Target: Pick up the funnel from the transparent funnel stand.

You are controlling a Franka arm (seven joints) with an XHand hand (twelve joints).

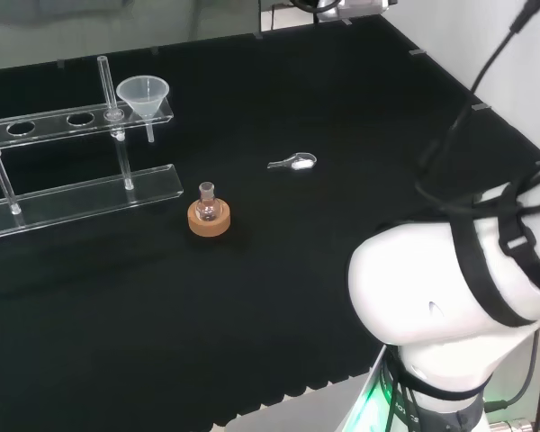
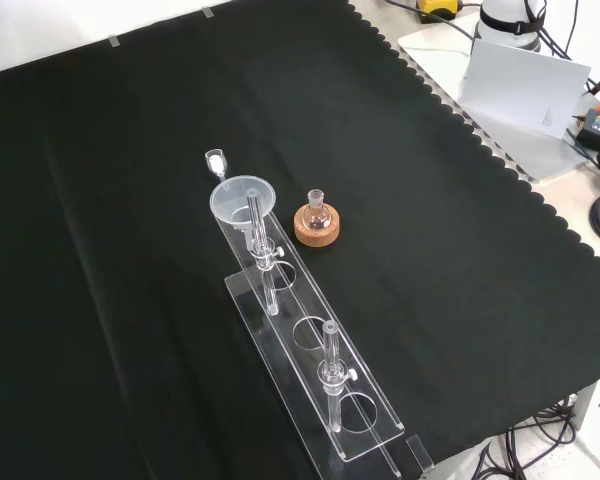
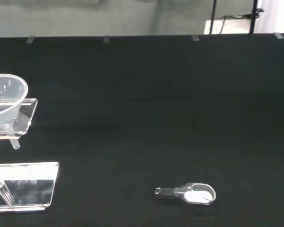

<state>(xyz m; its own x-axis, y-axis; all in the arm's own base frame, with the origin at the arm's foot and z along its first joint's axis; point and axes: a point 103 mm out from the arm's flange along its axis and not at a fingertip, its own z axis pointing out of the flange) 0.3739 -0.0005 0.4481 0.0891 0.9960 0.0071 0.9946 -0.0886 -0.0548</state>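
Fingers: can't tell, apart or together. Arm's big white link [image 1: 450, 297] sits at the right of the head view, well apart from the glassware.

Funnel [image 1: 143, 95] is seated in the end hole of the transparent funnel stand [image 1: 81, 193], upright, stem poking down through the top shelf; in the front view the funnel [image 2: 243, 200] is at the stand's far end, w/ the stand [image 2: 310, 370] running toward the near edge. Stand has two clear shelves on thin posts, top one w/ a row of round holes.

Small round-bottom flask [image 1: 207, 202] stands on a cork ring [image 1: 208, 220], just right of the stand's base in the head view; can't tell what it holds. Front view puts the flask [image 2: 316, 210] right of the funnel, near it but not touching.

Clear scoop [image 1: 293, 163] w/ some white powder lies flat on the black cloth [image 1: 279, 297], farther right in the head view; wrist view shows it [image 3: 189, 193] close up, apart from the stand.
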